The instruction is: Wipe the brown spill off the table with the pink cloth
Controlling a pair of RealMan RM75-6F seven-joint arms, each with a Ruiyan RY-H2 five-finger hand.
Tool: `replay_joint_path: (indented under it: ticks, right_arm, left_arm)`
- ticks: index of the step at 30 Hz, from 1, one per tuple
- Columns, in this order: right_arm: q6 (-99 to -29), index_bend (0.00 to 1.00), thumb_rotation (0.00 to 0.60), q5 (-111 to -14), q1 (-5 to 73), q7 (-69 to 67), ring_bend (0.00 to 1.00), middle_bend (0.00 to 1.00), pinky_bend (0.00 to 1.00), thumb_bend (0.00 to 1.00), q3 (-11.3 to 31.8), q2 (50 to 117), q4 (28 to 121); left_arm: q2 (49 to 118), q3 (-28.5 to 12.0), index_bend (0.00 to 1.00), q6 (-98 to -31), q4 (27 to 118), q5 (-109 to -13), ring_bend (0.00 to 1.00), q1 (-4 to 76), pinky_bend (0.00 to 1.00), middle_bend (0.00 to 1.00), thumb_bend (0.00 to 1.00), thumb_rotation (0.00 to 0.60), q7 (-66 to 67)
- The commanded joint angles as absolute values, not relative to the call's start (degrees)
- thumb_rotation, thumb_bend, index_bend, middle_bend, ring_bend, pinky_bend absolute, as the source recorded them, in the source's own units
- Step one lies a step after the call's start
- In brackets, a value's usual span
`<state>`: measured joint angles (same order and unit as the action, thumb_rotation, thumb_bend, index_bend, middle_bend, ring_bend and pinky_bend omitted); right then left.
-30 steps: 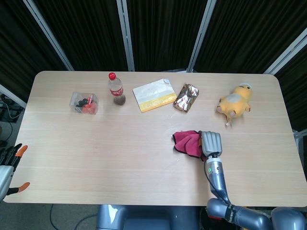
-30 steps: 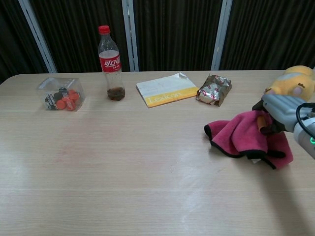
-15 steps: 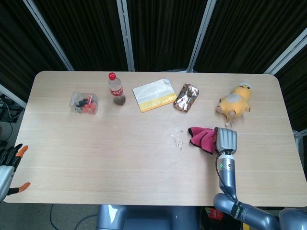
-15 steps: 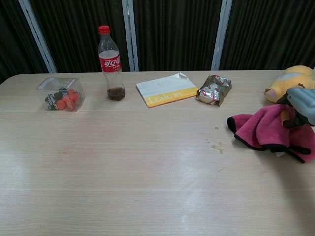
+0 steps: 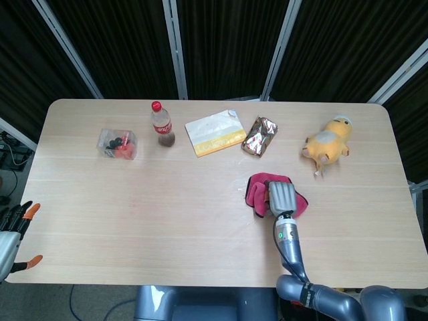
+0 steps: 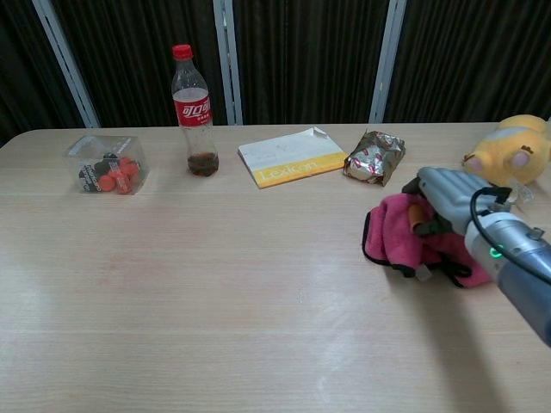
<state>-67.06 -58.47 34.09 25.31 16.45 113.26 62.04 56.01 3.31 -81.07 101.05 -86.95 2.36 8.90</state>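
Pink cloth (image 5: 276, 193) sits bunched on the table (image 5: 167, 221), right of centre, soft folds with a dark edge trim visible in the chest view (image 6: 405, 243). Right hand (image 5: 281, 198) grips it, fingers pointing toward the far edge and pressing the fabric down; grey metallic shell, green LED on the wrist (image 6: 448, 202). No brown liquid visible around the cloth from either camera; faint pale specks just left of it in the head view.

Left hand (image 5: 15, 227) sits off the near left table corner, orange fingertips spread, holding nothing.

Along the far side: clear plastic box (image 5: 118, 143) with red and black pieces, cola bottle (image 5: 161, 124) nearly empty with a red cap, flat white-and-yellow book (image 5: 215, 132), crinkled foil packet (image 5: 259, 136), yellow plush toy (image 5: 328, 142) well right. Table is light wood grain with rounded corners.
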Motion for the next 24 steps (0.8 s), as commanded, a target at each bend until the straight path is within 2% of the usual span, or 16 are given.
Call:
replay_joint_path:
  ticks: [1, 14, 24]
  right_arm:
    - [-66.9, 0.75, 0.600, -60.8, 36.0, 23.4, 0.54, 0.61, 0.74, 0.72, 16.4, 116.7, 60.0]
    - [-66.2, 0.75, 0.600, -65.1, 37.6, 22.8, 0.54, 0.61, 0.74, 0.72, 14.2, 122.0, 61.4]
    - [-65.9, 0.75, 0.600, -65.3, 36.5, 24.1, 0.54, 0.60, 0.74, 0.72, 14.2, 120.7, 57.9]
  left_arm:
    - [56.0, 3.3, 0.00, -81.1, 101.0, -87.0, 0.00, 2.4, 0.00, 0.00, 0.00, 0.600, 8.9]
    - [55.8, 3.3, 0.00, -80.9, 101.0, -86.8, 0.00, 2.4, 0.00, 0.00, 0.00, 0.600, 8.5]
    - [55.9, 3.3, 0.00, -81.0, 101.0, -86.7, 0.00, 2.4, 0.00, 0.00, 0.00, 0.600, 8.5]
